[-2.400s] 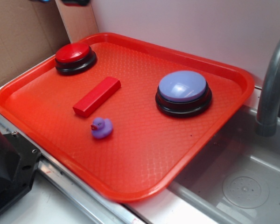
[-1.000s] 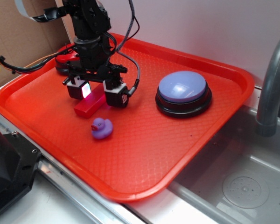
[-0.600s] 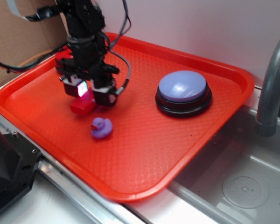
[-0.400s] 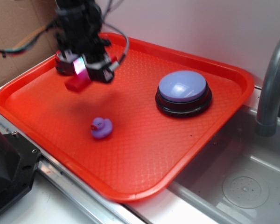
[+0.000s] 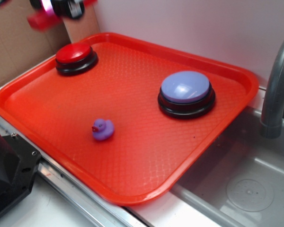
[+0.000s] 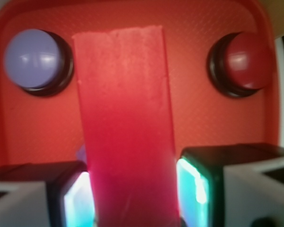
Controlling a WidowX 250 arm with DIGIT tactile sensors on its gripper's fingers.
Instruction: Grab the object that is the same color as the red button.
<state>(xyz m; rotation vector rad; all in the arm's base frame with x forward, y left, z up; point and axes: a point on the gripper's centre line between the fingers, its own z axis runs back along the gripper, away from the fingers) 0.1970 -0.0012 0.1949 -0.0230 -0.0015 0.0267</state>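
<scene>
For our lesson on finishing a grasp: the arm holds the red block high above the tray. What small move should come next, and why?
Probably just hold steady with the tool shut. The wrist view shows the block clamped between both pads, and the exterior view shows it well above the tray, clear of the red button and the duck. The grab looks done; opening would drop it.

glossy red button (image 5: 74, 53), textured plastic tray (image 5: 146, 142), matt red block (image 6: 125, 127)
</scene>
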